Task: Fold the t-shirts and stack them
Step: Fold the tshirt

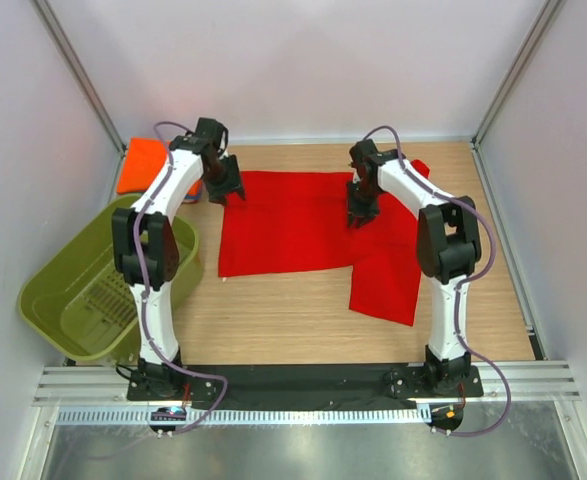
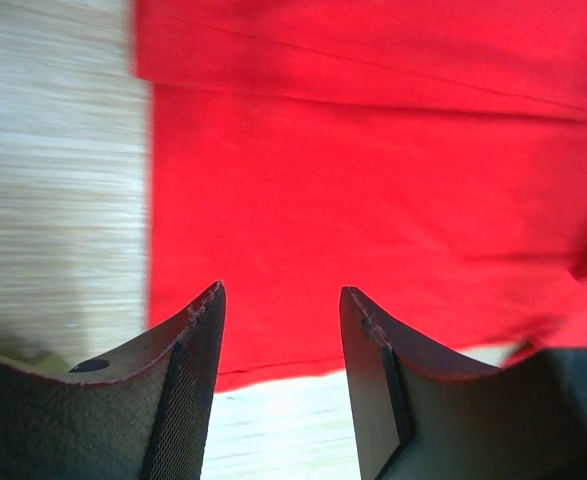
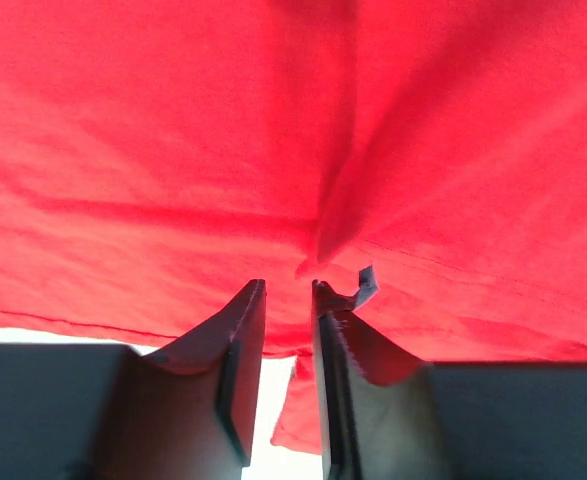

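Observation:
The deep red t-shirt (image 1: 293, 225) lies spread on the wooden table, with one part reaching toward the near right (image 1: 388, 285). My left gripper (image 1: 223, 190) hangs open over its far left corner; in the left wrist view the gripper (image 2: 283, 290) stands over the shirt's edge (image 2: 373, 180), with nothing between the jaws. My right gripper (image 1: 361, 215) stands on the shirt's middle right. In the right wrist view its jaws (image 3: 288, 285) are nearly together on a puckered fold of the red cloth (image 3: 173, 150). The orange t-shirt (image 1: 143, 162) lies folded at the far left. The blue shirt is not clearly in view.
The olive-green plastic basket (image 1: 43, 290) stands tilted at the left, beside the left arm. White walls with metal frame posts enclose the table on three sides. A black strip and a metal rail run along the near edge.

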